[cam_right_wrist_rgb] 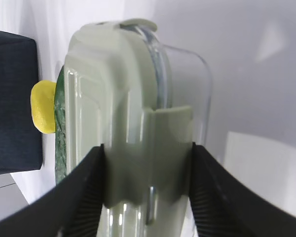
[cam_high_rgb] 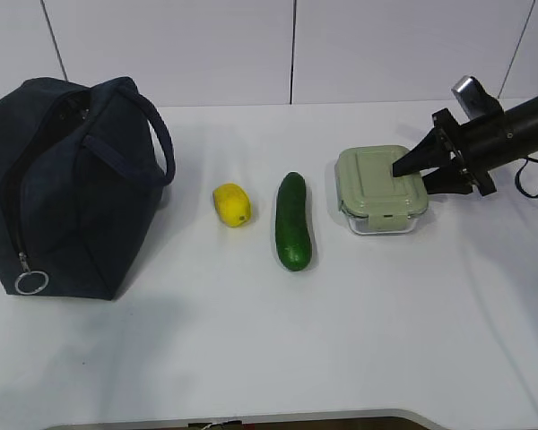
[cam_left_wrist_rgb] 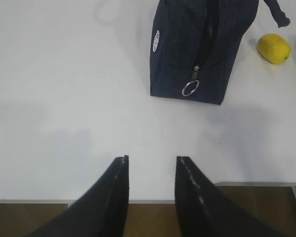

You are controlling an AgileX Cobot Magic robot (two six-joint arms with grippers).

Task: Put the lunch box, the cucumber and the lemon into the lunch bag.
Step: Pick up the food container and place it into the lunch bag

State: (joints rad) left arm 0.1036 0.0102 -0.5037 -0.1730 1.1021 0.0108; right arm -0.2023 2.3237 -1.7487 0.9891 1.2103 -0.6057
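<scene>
Counter [cam_high_rgb: 251, 349]: white, carried all items.
Lunch box [cam_high_rgb: 377, 186]: its right end sat between the right pincer [cam_high_rgb: 411, 176] fingers, not yet clamped.
Left pincer [cam_left_wrist_rgb: 152, 165]: apart, empty.

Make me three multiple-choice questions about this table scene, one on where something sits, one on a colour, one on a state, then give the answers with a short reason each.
1. In the exterior view, what lies between the lemon and the lunch box?
A. the lunch bag
B. the cucumber
C. nothing

2. What colour is the lunch box lid?
A. bright red
B. black
C. pale sage green

3. How does the right tool stand?
A. its fingers sit on either side of the lunch box's end clip
B. it hangs over the lunch bag
C. it holds the lemon

Answers:
1 B: the cucumber lies on the table between them.
2 C: the lid shows pale green in the exterior and right wrist views.
3 A: the right wrist view shows a finger against each side of the clip; the lunch bag sits far left, the lemon untouched.
</scene>
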